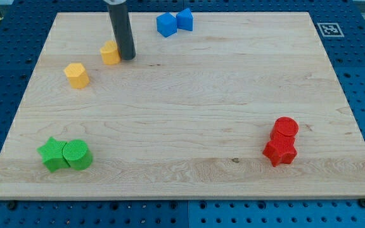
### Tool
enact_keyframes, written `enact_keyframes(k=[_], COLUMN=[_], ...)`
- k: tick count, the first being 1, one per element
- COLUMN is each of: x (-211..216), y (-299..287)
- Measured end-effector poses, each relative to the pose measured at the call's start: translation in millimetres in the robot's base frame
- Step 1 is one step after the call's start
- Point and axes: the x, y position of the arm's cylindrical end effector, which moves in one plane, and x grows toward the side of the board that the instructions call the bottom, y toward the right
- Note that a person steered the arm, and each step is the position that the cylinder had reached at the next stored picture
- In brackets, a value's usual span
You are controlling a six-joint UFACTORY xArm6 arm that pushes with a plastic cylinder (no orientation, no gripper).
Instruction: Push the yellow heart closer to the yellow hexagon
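Observation:
The yellow heart [109, 53] lies on the wooden board near the view's top left. The yellow hexagon [76, 75] lies a short way below and to the left of it, with a small gap between them. My tip [127, 57] rests on the board right beside the heart's right side, touching it or nearly so. The dark rod rises from there out of the view's top edge.
Two blue blocks [174, 23] sit together at the view's top middle. A green star [54, 154] and a green cylinder [77, 154] sit together at the bottom left. A red cylinder [285, 128] and a red star [280, 152] sit at the right.

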Motion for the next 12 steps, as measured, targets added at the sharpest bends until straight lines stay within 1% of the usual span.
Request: enact_keyframes(k=[1, 2, 3, 4, 7, 9, 11, 12], x=[-30.6, -42.9, -42.9, -42.9, -37.1, 10.4, 36.6, 38.4], y=[0.1, 0.2, -11.1, -40.1, -38.3, -37.3, -37.3, -30.7])
